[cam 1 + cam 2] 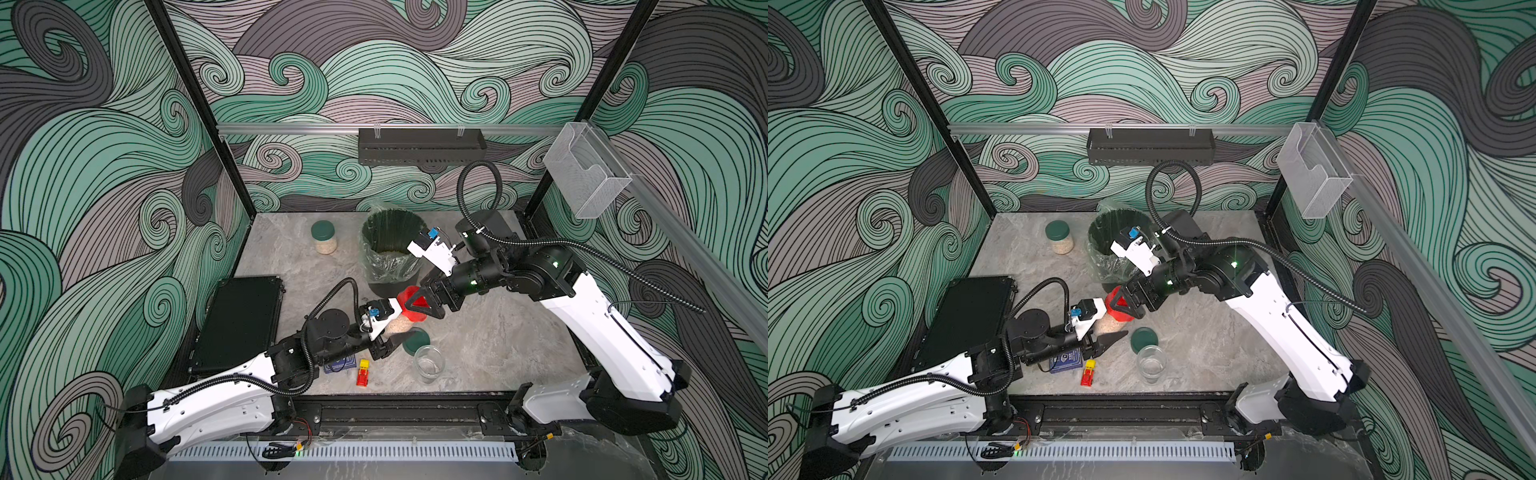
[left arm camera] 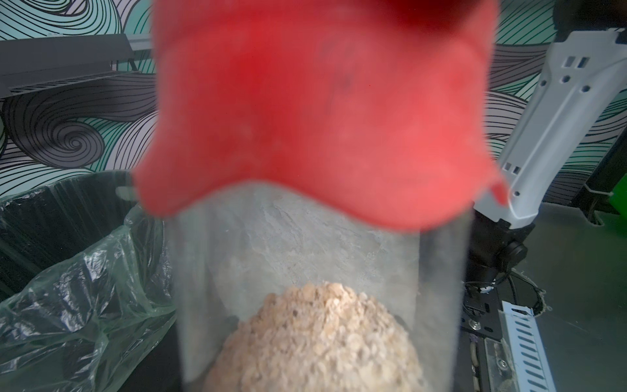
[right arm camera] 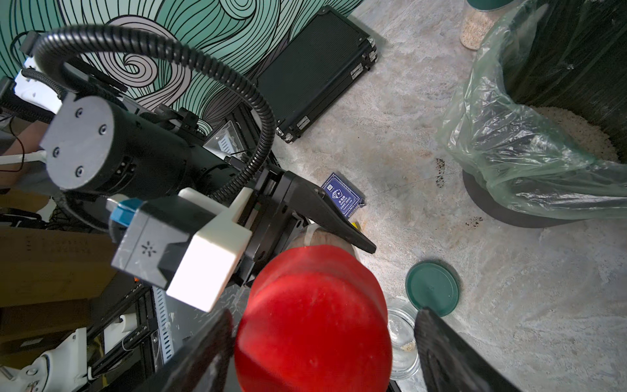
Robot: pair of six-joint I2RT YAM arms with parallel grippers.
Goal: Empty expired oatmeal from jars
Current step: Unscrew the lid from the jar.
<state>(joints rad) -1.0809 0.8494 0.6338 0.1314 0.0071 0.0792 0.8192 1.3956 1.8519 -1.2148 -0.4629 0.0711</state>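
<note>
We see the red-lidded jar (image 1: 400, 323) held tilted just in front of the bin (image 1: 390, 232). Its long axis slants, with the red lid (image 1: 405, 296) raised toward the bin and the oatmeal (image 2: 315, 339) slumped at the base end. The left gripper (image 1: 392, 330) pinches the glass body. The right gripper (image 3: 315, 339) straddles the lid with jaws spread, one finger seemingly clear of it.

A: We log the grey marbled tabletop (image 1: 498, 340): green-lidded jar (image 1: 323, 237) upright near the back edge, lined black bin (image 1: 382, 289) near it at mid-back.
B: We add a black case (image 1: 239, 324) along the left edge. Toward the front edge lie a loose green lid (image 1: 416, 341), an open jar (image 1: 429, 363), a blue box (image 1: 340, 368) and a toy car (image 1: 363, 372).
</note>
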